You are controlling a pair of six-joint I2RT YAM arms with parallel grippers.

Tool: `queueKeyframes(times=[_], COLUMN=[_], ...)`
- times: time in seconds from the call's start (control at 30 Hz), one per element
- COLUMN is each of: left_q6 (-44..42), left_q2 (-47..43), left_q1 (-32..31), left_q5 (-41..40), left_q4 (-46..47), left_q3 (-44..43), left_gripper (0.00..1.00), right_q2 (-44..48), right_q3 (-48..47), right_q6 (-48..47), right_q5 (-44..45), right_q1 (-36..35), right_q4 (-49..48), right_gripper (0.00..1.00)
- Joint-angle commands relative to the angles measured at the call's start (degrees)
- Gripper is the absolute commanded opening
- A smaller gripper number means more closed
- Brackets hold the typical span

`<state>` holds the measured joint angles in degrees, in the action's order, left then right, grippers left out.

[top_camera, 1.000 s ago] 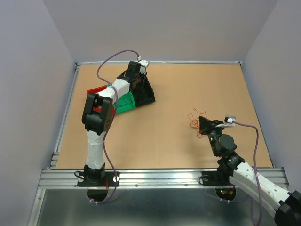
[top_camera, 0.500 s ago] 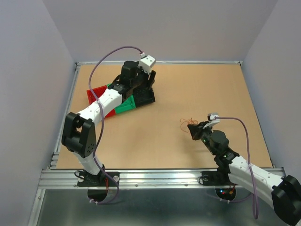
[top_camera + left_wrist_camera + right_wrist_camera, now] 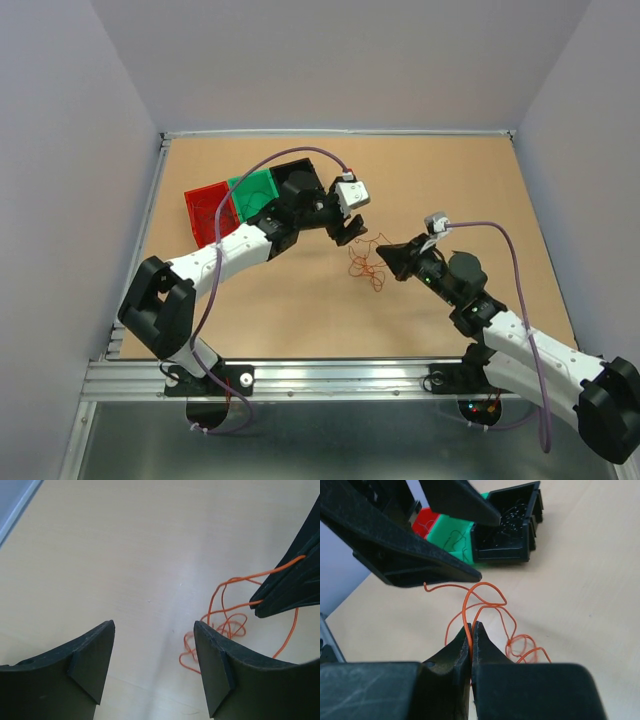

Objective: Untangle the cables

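Note:
A tangle of thin orange cable (image 3: 368, 263) hangs over the table near the middle, also in the left wrist view (image 3: 227, 625) and the right wrist view (image 3: 485, 605). My right gripper (image 3: 388, 255) is shut on a strand of it (image 3: 471, 630) and holds it up. My left gripper (image 3: 347, 230) is open and empty, just above and left of the tangle, its fingers (image 3: 212, 655) beside the loops (image 3: 190, 652). In the right wrist view the left gripper's open fingers (image 3: 410, 555) hang right over the held cable.
A red bin (image 3: 208, 213), a green bin (image 3: 253, 192) and a black bin (image 3: 300, 180) holding dark wires (image 3: 512, 515) stand side by side at the back left. The table's raised edge (image 3: 140, 230) runs along the left side.
My left arm swung from the bins to the right and forward, toward the centre. My right gripper carried the orange cable left, meeting the left gripper.

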<state>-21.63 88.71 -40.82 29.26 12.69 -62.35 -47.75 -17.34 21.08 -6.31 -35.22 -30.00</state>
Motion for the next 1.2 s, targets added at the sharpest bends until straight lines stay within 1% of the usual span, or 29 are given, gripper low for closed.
queueKeyframes(times=[0.0,0.23,0.43,0.5,0.63,0.83,0.97,1.17], left_q6=[-1.0,-1.6,-3.1,-3.2,-4.9,-8.0,-10.1,-13.2], left_q2=[-4.3,-5.0,-5.7,-5.7,-6.2,-7.4,-7.5,-6.4], left_q1=[0.5,0.5,0.5,0.5,0.3,-0.3,-1.5,-3.7], left_q5=[4.1,6.1,10.2,10.5,13.9,16.0,16.6,14.5], left_q4=[6.3,6.3,5.5,5.5,4.2,3.1,1.4,-0.9], left_q3=[0.7,1.2,1.8,1.7,1.8,3.0,2.9,2.6], left_gripper=[0.75,0.75,0.74,0.74,0.74,0.74,0.74,0.73], right_q2=[0.0,1.4,1.3,1.1,0.1,-0.9,-1.1,-1.5], right_q3=[-3.6,-3.1,-3.0,-3.2,-3.4,-3.8,-4.0,-4.5], right_q6=[-1.8,-2.4,-2.7,-2.7,-2.7,-2.8,-2.7,-2.6], right_q5=[-6.1,-8.4,-9.0,-9.3,-9.5,-9.9,-10.0,-10.5], right_q1=[-0.1,0.0,-0.1,0.0,0.0,0.0,0.0,0.0], right_q4=[-0.4,0.3,0.6,0.5,0.5,0.3,0.3,0.1], right_gripper=[0.01,0.01,0.01,0.01,0.01,0.01,0.01,0.01])
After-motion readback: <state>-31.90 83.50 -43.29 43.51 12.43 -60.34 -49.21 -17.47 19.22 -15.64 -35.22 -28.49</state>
